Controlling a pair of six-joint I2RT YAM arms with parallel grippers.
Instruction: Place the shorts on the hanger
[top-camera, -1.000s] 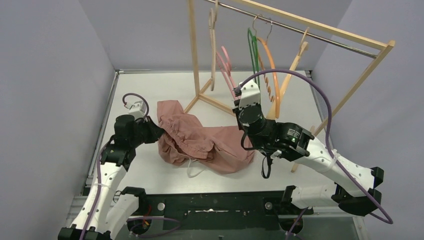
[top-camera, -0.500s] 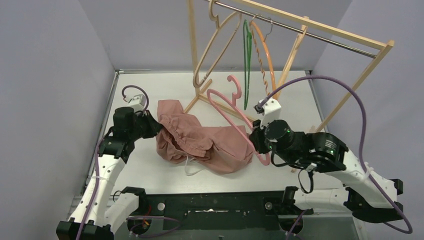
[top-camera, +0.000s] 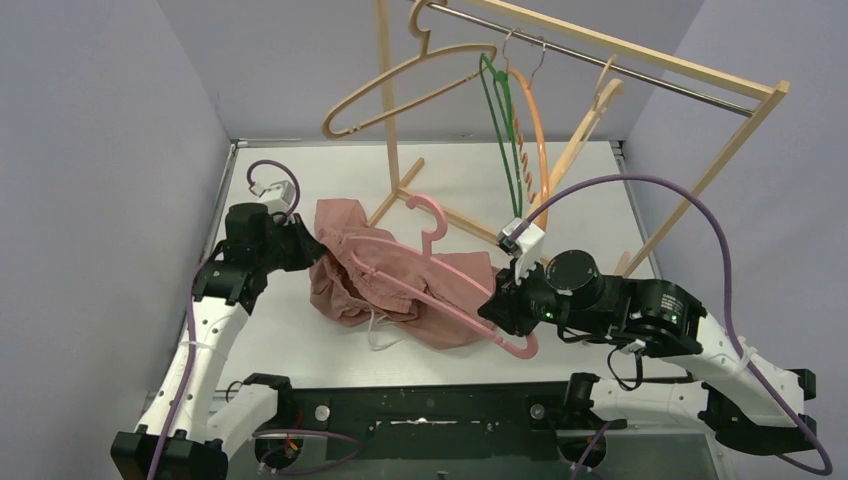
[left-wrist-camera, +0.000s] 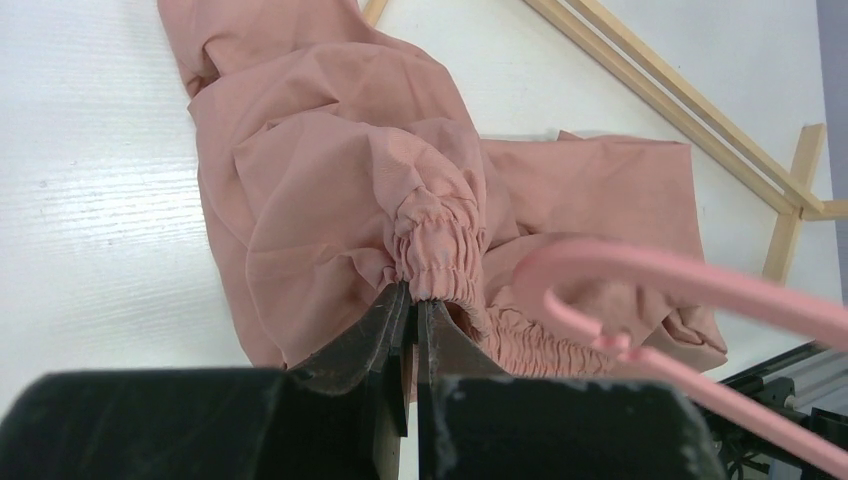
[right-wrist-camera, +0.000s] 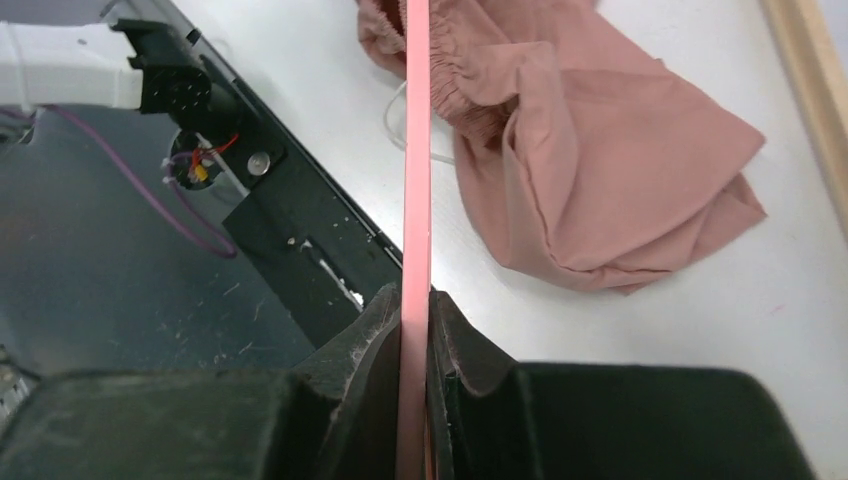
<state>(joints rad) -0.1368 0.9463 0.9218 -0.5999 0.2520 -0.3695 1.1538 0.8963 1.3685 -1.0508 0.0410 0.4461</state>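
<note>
The dusty-pink shorts (top-camera: 400, 285) lie crumpled on the white table, with the white drawstring (top-camera: 385, 335) at their near edge. My left gripper (top-camera: 303, 245) is shut on the gathered waistband (left-wrist-camera: 432, 262) and holds that edge up. My right gripper (top-camera: 497, 315) is shut on the lower end of the pink hanger (top-camera: 440, 290), which lies slanted over the shorts with its hook (top-camera: 428, 212) toward the rack. In the right wrist view the hanger bar (right-wrist-camera: 416, 150) runs straight out from between the jaws across the shorts (right-wrist-camera: 600, 160). The hanger (left-wrist-camera: 680, 285) also shows in the left wrist view.
A wooden clothes rack (top-camera: 640, 60) stands at the back, its base rails (top-camera: 420, 195) on the table behind the shorts. On it hang a beige hanger (top-camera: 400, 85), swung out left, a green hanger (top-camera: 500, 120), an orange hanger (top-camera: 535, 130) and another beige one (top-camera: 590, 115). Grey walls close both sides.
My right gripper has carried the pink hanger from the rack down and left over the shorts. The beige hanger on the rack has swung up to the left. My left gripper has hardly moved.
</note>
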